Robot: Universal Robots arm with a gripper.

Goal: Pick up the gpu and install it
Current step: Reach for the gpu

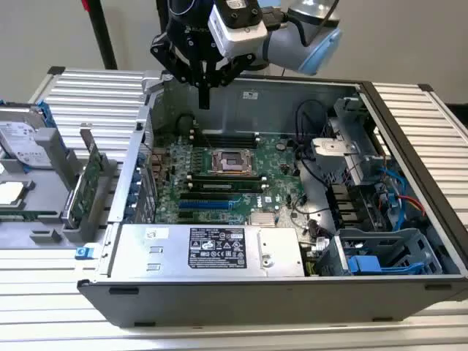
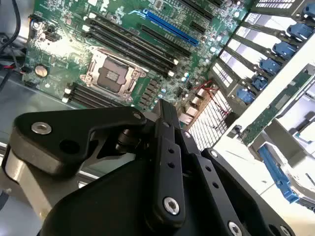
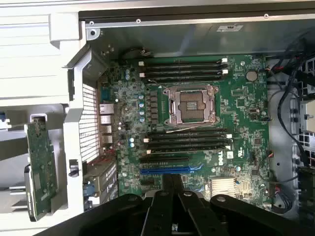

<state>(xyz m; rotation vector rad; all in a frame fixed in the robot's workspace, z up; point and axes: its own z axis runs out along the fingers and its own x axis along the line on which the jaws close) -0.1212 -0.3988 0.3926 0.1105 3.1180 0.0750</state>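
The gpu (image 1: pixel 86 186) stands on edge in a grey holder (image 1: pixel 44 219) outside the open computer case (image 1: pixel 395 110), on the exterior view's left. Its green board face shows in both wrist views (image 3: pixel 41 167) (image 2: pixel 276 104). My gripper (image 1: pixel 205 101) hangs over the back wall of the case, above the motherboard (image 1: pixel 227 175) and well to the right of the gpu. Its black fingers (image 3: pixel 172 183) are pressed together with nothing between them. A blue expansion slot (image 3: pixel 165 170) lies on the motherboard just past the fingertips in the first wrist view.
A silver hard drive (image 1: pixel 25 139) sits in the holder behind the gpu. Memory sticks (image 3: pixel 183 69) and a bare processor socket (image 3: pixel 192 104) are on the board. A power supply (image 1: pixel 212 248) lines the case front; cables and blue drive bays (image 1: pixel 380 259) crowd the right.
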